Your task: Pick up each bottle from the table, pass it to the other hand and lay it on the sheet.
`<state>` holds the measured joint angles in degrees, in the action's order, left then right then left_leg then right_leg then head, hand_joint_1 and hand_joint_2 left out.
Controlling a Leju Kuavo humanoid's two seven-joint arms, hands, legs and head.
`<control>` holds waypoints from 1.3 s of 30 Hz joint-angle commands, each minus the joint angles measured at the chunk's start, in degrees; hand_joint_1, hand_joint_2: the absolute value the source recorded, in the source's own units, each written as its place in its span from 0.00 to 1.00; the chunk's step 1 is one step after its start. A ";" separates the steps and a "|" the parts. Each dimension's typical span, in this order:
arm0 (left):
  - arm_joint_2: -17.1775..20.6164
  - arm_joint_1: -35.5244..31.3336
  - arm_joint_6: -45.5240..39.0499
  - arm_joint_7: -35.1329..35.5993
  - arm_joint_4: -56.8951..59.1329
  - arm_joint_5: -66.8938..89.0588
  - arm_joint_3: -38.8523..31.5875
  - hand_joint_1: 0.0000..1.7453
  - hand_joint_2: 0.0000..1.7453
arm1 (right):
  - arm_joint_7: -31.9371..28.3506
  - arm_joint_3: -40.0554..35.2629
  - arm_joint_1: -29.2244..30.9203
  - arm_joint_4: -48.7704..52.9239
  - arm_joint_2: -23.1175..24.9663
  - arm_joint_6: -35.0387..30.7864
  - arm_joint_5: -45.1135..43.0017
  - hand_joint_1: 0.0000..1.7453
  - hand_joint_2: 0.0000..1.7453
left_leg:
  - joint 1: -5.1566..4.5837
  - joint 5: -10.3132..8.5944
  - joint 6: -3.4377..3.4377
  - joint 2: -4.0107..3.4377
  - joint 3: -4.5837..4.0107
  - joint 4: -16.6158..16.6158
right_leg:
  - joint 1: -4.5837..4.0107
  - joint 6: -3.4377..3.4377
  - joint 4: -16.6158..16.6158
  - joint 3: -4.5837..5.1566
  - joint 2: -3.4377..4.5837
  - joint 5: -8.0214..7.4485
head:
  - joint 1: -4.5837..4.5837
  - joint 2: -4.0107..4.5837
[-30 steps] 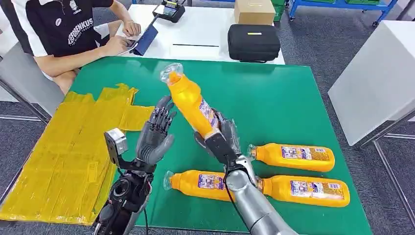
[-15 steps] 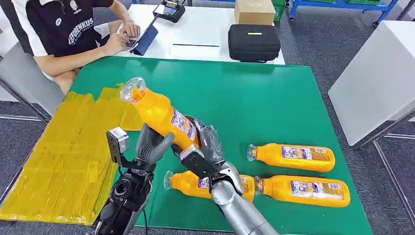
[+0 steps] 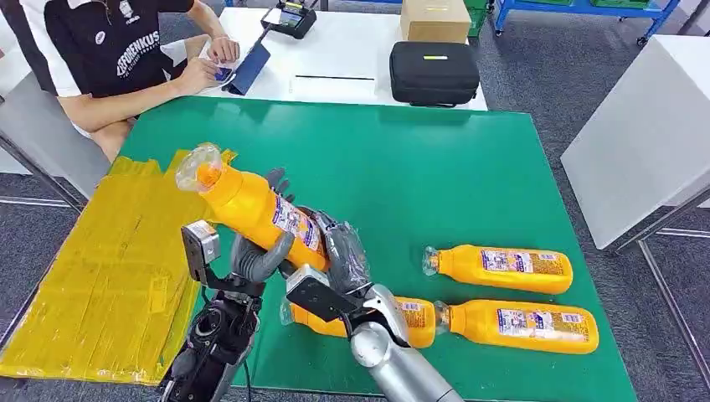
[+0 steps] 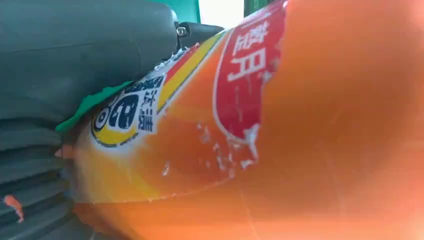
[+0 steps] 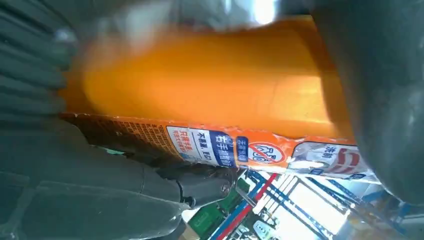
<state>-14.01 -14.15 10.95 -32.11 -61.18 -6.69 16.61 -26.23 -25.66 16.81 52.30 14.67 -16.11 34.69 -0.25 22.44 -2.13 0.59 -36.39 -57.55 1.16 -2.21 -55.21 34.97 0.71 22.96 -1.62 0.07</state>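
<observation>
Orange held bottle [image 3: 255, 209] in mid-air above green table [image 3: 469, 167], tilted, clear-capped neck up toward yellow sheet [image 3: 100, 260]. Right hand [image 3: 335, 255] wraps lower body of held bottle, fingers curled round label. Left hand [image 3: 255, 251] against same bottle from other side — thumb on underside, fingertips showing beyond it; only right hand grips. Three more orange bottles [image 3: 502, 268] lie on their sides on table, nearer right arm — well apart from sheet. Person [image 3: 126, 50] sits at far left corner.
</observation>
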 commanded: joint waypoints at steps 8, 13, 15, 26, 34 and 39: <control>0.41 -0.39 -3.85 -1.32 -1.80 -4.79 -2.00 1.00 1.00 | 0.93 -4.08 2.21 -6.49 -1.22 1.53 1.65 1.00 1.00 | 0.05 0.10 0.10 -0.02 0.22 0.02 | -0.07 0.09 0.04 -0.22 -0.05 0.10 | 0.00 0.00; 0.54 -0.35 -4.23 -1.64 -1.55 -5.26 -1.90 1.00 1.00 | 0.58 -4.05 2.79 -7.58 -1.24 1.44 1.16 1.00 1.00 | 0.08 0.17 0.14 0.00 0.35 0.01 | -0.09 0.13 0.04 -0.36 -0.10 0.16 | -0.02 0.00; 0.61 -0.54 -4.39 -1.75 -1.22 -5.90 -1.75 1.00 1.00 | 0.35 -3.99 3.04 -8.26 -1.11 1.18 0.78 1.00 1.00 | 0.06 0.13 0.11 0.00 0.27 0.01 | -0.08 0.11 0.04 -0.28 -0.08 0.12 | 0.00 0.00; 1.04 0.11 -6.11 -2.27 -0.81 -5.74 -1.38 1.00 1.00 | 0.38 -1.99 1.02 -3.61 -1.19 -1.41 0.16 0.80 1.00 | 0.06 0.12 0.11 0.03 0.27 0.03 | -0.07 0.11 0.05 -0.28 -0.12 0.13 | 0.00 0.00; 1.35 0.24 -10.10 -3.27 -1.04 -2.81 -1.86 1.00 1.00 | -0.10 -0.63 -0.45 2.02 -1.92 -1.96 -0.55 0.00 1.00 | 0.04 0.08 0.08 -0.02 0.16 0.01 | -0.04 0.08 0.03 -0.15 -0.05 0.08 | 0.00 0.00; 1.62 0.28 -20.29 -5.69 -2.66 5.70 -3.48 1.00 1.00 | -0.76 0.66 -2.67 9.10 -3.08 -3.68 -3.30 0.00 1.00 | 0.05 0.12 0.13 0.07 0.24 0.00 | -0.07 0.12 0.00 -0.25 -0.16 0.15 | 0.00 0.00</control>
<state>-13.94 -11.96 -0.43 -35.87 -63.45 -8.46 15.56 -26.36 -26.95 15.62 53.68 13.99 -18.58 33.97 -0.25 22.43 -2.12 0.60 -36.39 -57.55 1.16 -2.21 -55.20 34.98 0.70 22.97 -1.62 0.07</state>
